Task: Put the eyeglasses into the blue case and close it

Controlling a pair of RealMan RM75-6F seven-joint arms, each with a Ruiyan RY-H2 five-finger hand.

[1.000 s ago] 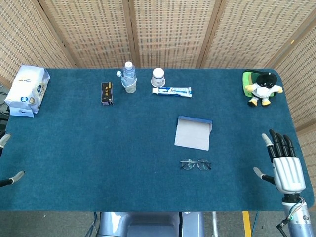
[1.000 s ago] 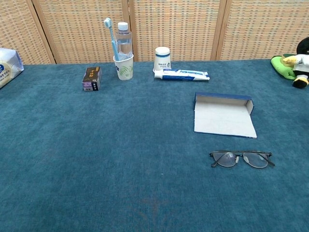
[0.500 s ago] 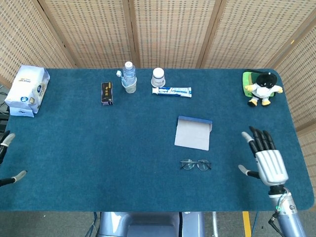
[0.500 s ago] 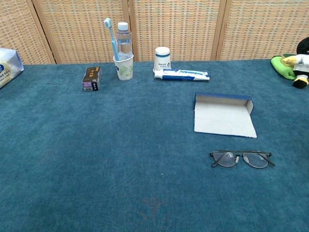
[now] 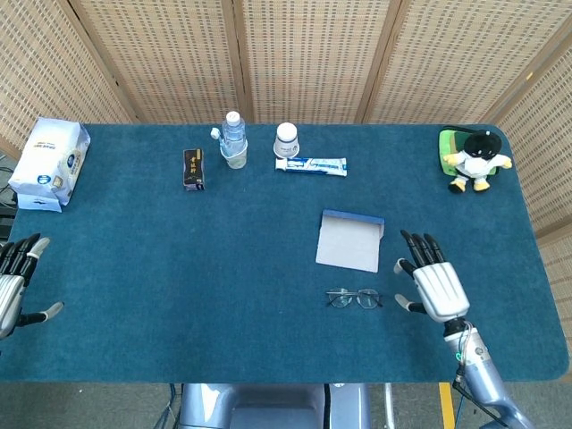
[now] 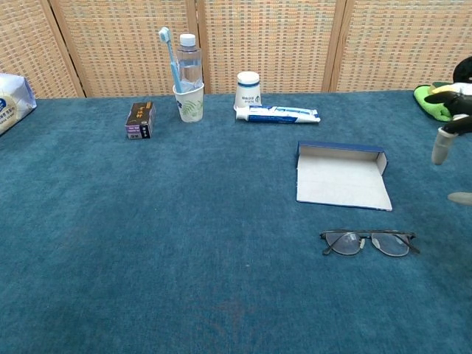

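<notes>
The eyeglasses (image 5: 354,298) are lying on the blue-carpeted surface (image 5: 223,259), lenses flat, temples apparently folded, just in front of the blue case (image 5: 350,240) and not touching it. The case is sitting open, its pale lining facing up and its blue wall on the far edge.

The right hand (image 5: 433,284) is hovering just to the right of the eyeglasses and the case, palm down, fingers (image 5: 420,246) spread apart and holding nothing. In the chest view only fingertips are showing at the right edge. The left hand (image 5: 12,284) is hovering at the left edge of the surface, well apart from both items, fingers likewise apart and empty.

Assessment: the task is at its first step, the approach to the eyeglasses; no grasp is made and nothing is in the case.

The next move is calling for the right hand to shift left and lower over the frame, then pinch it at the bridge or a rim. The frame is thin and lying flat on pile fabric, so the fingers are likely needing to press close to the surface to get under it.
</notes>
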